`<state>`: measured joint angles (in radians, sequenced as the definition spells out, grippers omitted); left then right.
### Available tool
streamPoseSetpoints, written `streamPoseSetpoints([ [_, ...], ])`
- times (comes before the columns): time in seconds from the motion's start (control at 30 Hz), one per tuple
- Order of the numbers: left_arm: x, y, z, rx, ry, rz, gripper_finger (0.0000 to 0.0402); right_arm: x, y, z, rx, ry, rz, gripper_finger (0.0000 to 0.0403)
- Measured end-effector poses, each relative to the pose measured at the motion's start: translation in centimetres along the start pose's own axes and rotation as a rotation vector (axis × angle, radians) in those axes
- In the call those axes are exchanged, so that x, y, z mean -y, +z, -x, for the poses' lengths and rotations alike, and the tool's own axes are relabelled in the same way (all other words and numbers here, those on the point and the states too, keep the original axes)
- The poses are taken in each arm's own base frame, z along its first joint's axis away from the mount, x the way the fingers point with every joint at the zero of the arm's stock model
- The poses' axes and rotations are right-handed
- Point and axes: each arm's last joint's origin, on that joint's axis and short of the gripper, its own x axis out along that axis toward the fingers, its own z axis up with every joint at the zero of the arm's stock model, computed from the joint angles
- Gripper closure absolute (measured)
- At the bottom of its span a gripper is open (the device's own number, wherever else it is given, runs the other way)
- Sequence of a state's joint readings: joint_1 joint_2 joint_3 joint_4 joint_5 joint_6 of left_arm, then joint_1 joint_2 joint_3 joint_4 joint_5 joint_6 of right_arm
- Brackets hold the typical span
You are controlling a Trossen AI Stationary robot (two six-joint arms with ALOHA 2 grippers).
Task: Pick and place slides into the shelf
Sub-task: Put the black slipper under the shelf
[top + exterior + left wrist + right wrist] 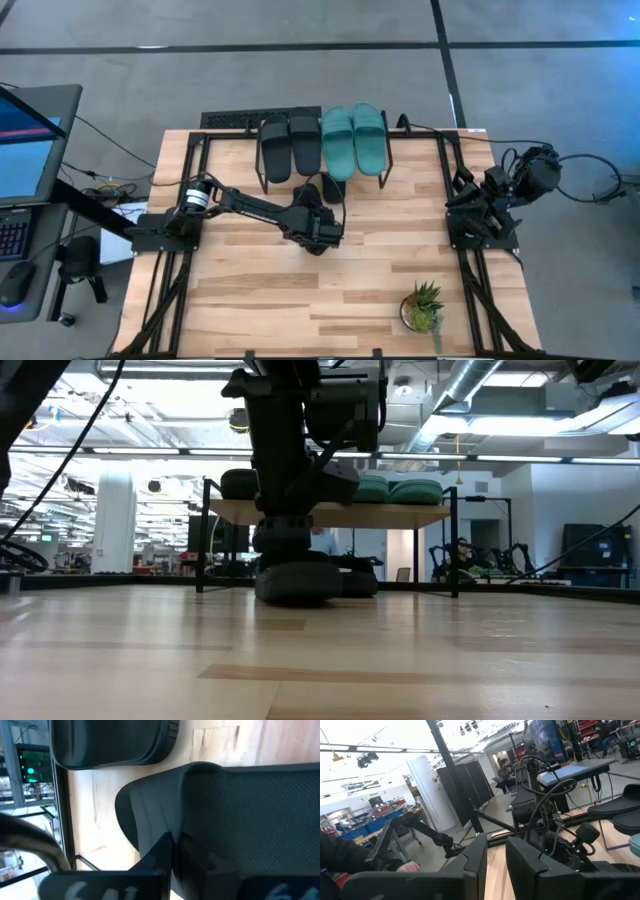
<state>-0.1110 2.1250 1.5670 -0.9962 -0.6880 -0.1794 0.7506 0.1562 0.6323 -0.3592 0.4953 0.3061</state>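
Black slide [318, 238] gripped on the wooden counter [250, 290] before the shelf [390, 168].
Left gripper [322, 228] fingers closed on its strap. Two black slides [289, 146] and two teal slides [354, 138] lie atop the shelf. Right gripper [468, 205] waits at counter's edge, fingers slightly parted.

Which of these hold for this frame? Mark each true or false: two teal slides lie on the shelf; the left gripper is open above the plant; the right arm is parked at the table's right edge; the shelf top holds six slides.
1. Two teal slides lie on the shelf. True.
2. The left gripper is open above the plant. False: it is shut on a black slide in front of the shelf, away from the plant.
3. The right arm is parked at the table's right edge. True: the right gripper waits there.
4. The shelf top holds six slides. False: four, two black and two teal.
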Motion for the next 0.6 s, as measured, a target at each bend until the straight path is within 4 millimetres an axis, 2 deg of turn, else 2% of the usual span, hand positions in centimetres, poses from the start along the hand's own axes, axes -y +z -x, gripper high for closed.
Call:
streamPoseSetpoints([
  [0.23, 0.61, 0.09, 0.35, 0.015, -0.062, -0.024, 0.0364, 0.0, 0.0, 0.0, 0.0, 0.0, 0.001, 0.0342],
  [0.6, 0.5, 0.02, 0.76, 0.015, -0.112, -0.02, 0.0301, 0.0, -0.02, 0.0, -0.002, 0.001, 0.003, 0.0342],
])
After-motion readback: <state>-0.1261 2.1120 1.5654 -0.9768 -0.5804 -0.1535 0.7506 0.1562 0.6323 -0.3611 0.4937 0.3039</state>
